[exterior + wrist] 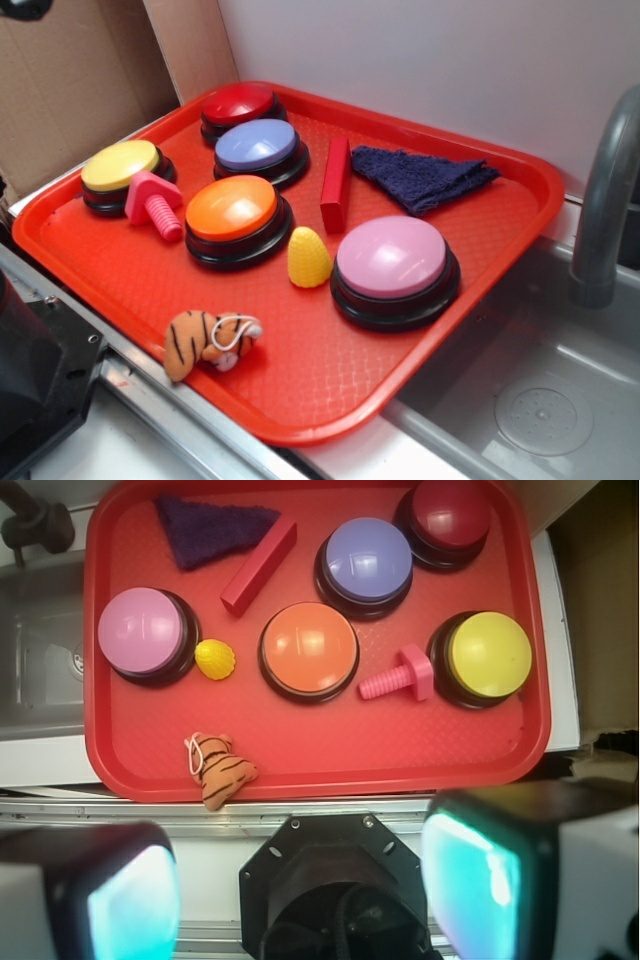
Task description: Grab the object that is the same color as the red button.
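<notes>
The object, a slim red bar [336, 184], lies flat on the red tray [300, 420] between the lavender button and the dark blue cloth; the wrist view shows the bar [259, 566] at the upper left. The red button [240, 106] sits in the tray's far left corner, and in the wrist view the red button [450, 515] is at the top right. My gripper [300, 885] hangs high above the tray's near edge, over the robot base. It is open, its cyan pads [130, 905] wide apart with nothing between them. The exterior view shows only a bit of the gripper, at the top left corner.
Also on the tray are a lavender button [259, 148], an orange button [233, 212], a yellow button [121, 170], a pink button [392, 262], a pink screw toy [158, 205], a yellow corn toy [308, 258], a tiger plush [208, 340] and a blue cloth [420, 176]. A sink [540, 400] with a faucet [605, 200] lies to the right.
</notes>
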Controlling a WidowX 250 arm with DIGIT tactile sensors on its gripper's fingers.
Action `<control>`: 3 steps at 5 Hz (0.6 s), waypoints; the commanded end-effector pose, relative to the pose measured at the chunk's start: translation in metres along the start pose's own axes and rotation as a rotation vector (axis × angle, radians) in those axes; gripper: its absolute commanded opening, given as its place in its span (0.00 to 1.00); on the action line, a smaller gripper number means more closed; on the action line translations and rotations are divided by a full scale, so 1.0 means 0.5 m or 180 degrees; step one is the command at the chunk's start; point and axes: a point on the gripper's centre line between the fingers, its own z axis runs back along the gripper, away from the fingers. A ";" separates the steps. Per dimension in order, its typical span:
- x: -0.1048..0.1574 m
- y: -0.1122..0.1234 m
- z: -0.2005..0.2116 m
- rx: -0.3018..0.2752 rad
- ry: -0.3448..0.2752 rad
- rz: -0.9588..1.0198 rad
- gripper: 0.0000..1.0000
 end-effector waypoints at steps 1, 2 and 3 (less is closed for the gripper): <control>0.000 0.000 0.000 0.0000 0.0000 0.0000 1.00; 0.039 -0.003 -0.031 0.0083 0.0008 0.0314 1.00; 0.087 -0.016 -0.074 0.0205 0.0088 0.0575 1.00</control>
